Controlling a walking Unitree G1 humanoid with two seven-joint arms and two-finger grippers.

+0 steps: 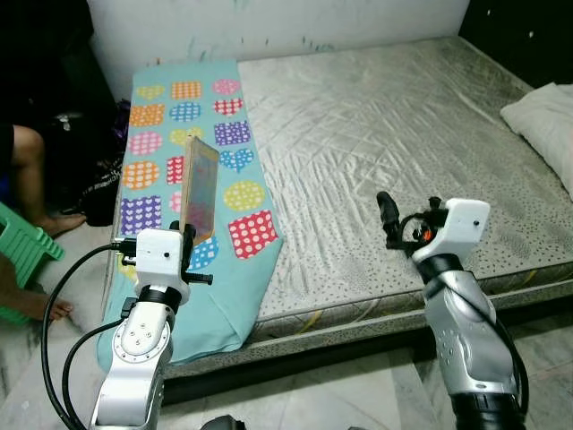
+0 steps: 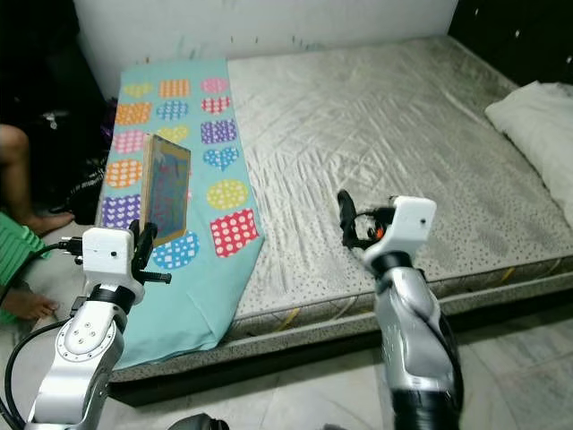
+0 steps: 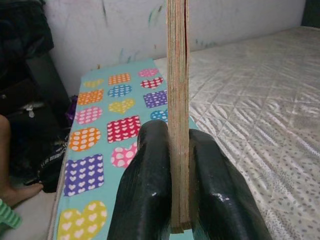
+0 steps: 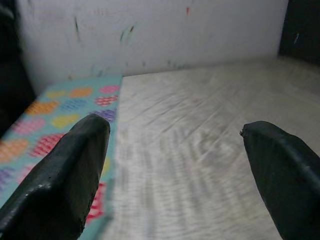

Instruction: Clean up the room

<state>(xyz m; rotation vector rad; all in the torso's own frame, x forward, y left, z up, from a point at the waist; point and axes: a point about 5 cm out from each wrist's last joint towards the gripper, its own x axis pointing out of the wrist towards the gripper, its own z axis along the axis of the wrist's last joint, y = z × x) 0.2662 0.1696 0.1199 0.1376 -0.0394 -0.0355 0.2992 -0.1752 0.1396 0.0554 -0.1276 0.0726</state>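
A thin flat book (image 1: pixel 200 186) with a blue cover bordered in yellow stands upright on edge above the left side of the bed. My left gripper (image 1: pixel 187 240) is shut on its lower edge; in the left wrist view the two black fingers (image 3: pixel 150 185) clamp the book's spine (image 3: pixel 178 100) on both sides. Under it lies a turquoise cloth (image 1: pixel 192 152) printed with coloured hearts, draped over the mattress corner. My right gripper (image 1: pixel 388 218) hovers open over the grey mattress (image 1: pixel 394 152) near its front edge, holding nothing.
A white pillow (image 1: pixel 548 121) rests at the bed's right edge. A person's leg (image 1: pixel 31 179) and foot sit beside a green plastic stool (image 1: pixel 22 251) at the left. Dark bags (image 1: pixel 81 134) stand against the wall there. Tiled floor runs along the bed's front.
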